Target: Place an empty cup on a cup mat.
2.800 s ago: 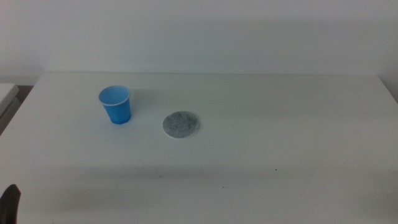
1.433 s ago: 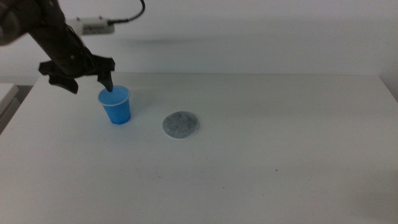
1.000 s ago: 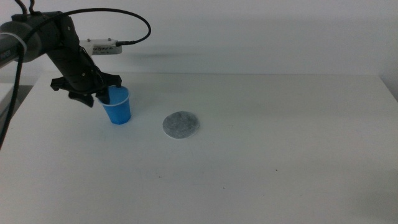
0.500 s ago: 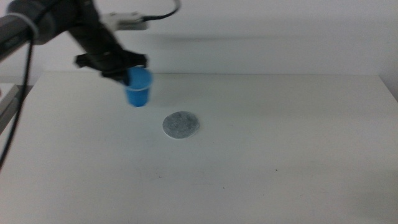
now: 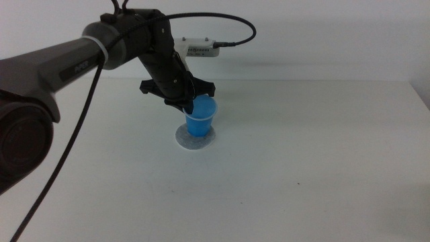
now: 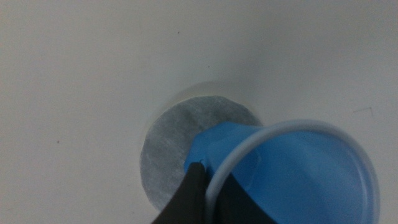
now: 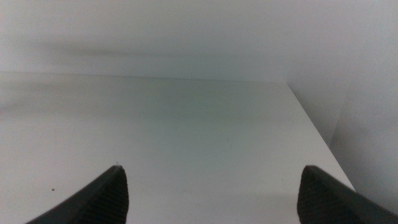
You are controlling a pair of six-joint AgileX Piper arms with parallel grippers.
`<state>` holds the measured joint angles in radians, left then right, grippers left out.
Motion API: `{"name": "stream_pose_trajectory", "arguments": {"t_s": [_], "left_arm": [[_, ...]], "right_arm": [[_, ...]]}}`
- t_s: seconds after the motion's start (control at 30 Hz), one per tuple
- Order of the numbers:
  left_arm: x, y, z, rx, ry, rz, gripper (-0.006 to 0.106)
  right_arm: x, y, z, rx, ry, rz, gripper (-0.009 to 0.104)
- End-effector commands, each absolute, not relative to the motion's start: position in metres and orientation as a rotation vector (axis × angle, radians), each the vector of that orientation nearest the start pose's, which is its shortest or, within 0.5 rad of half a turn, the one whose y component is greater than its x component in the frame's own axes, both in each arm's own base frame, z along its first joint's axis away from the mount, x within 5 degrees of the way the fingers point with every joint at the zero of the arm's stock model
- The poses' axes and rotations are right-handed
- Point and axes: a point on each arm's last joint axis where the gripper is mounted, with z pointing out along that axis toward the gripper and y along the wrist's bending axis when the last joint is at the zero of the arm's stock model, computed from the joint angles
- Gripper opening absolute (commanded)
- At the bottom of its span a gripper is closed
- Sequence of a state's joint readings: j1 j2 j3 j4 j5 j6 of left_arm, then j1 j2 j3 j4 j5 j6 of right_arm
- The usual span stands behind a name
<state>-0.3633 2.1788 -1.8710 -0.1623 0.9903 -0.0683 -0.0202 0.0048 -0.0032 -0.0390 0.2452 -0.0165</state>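
The blue cup (image 5: pixel 200 118) is held by its rim in my left gripper (image 5: pixel 189 103), which is shut on it, one jaw inside and one outside. The cup's base is over the speckled grey cup mat (image 5: pixel 184 140), slightly tilted; I cannot tell whether it touches. In the left wrist view the cup (image 6: pixel 292 174) covers the mat's (image 6: pixel 168 146) near side, and the left gripper (image 6: pixel 208 186) pinches the rim. The cup looks empty. My right gripper (image 7: pixel 212 169) is open over bare table, away from the cup, and is out of the middle view.
The white table (image 5: pixel 302 168) stretches around the mat, with its far edge against a white wall. The left arm and its black cable (image 5: pixel 235 23) reach in from the left above the table's back part.
The left gripper closed on the cup's rim, lifted it from the table's left side and carried it rightward to over the mat.
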Motion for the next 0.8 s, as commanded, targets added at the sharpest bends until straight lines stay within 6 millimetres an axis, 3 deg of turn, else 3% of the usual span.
{"name": "stream_pose_trajectory", "arguments": {"t_s": [0.0, 0.13, 0.23, 0.37, 0.43, 0.5, 0.53, 0.6, 0.63, 0.77], "left_arm": [[0.440, -0.182, 0.213, 0.297, 2.791, -0.316, -0.002], [0.440, -0.182, 0.209, 0.304, 2.812, -0.301, 0.001], [0.440, -0.181, 0.208, 0.281, 2.820, -0.301, 0.011], [0.440, -0.181, 0.208, 0.285, 2.819, -0.300, 0.043], [0.438, -0.179, 0.213, 0.320, 2.823, -0.290, 0.069], [0.435, -0.175, 0.231, 0.383, 2.800, -0.303, 0.090], [0.432, -0.172, 0.244, 0.410, 2.781, -0.323, 0.094], [0.424, -0.166, 0.273, 0.386, 2.745, -0.353, 0.094], [0.412, -0.158, 0.302, 0.333, 2.681, -0.304, 0.094], [0.363, -0.143, 0.355, 0.281, 2.480, -0.247, 0.094]], "right_arm": [[0.055, -0.002, 0.192, -0.032, 1.722, -0.071, 0.093], [0.055, -0.002, 0.192, -0.032, 1.722, -0.071, 0.093], [0.055, -0.002, 0.192, -0.032, 1.722, -0.071, 0.093], [0.055, -0.002, 0.192, -0.032, 1.722, -0.071, 0.093], [0.055, -0.002, 0.192, -0.032, 1.722, -0.071, 0.093], [0.055, -0.002, 0.192, -0.032, 1.722, -0.071, 0.093], [0.055, -0.002, 0.192, -0.032, 1.722, -0.071, 0.093], [0.055, -0.002, 0.192, -0.032, 1.722, -0.071, 0.093], [0.055, -0.002, 0.192, -0.032, 1.722, -0.071, 0.093], [0.055, -0.002, 0.192, -0.032, 1.722, -0.071, 0.093]]}}
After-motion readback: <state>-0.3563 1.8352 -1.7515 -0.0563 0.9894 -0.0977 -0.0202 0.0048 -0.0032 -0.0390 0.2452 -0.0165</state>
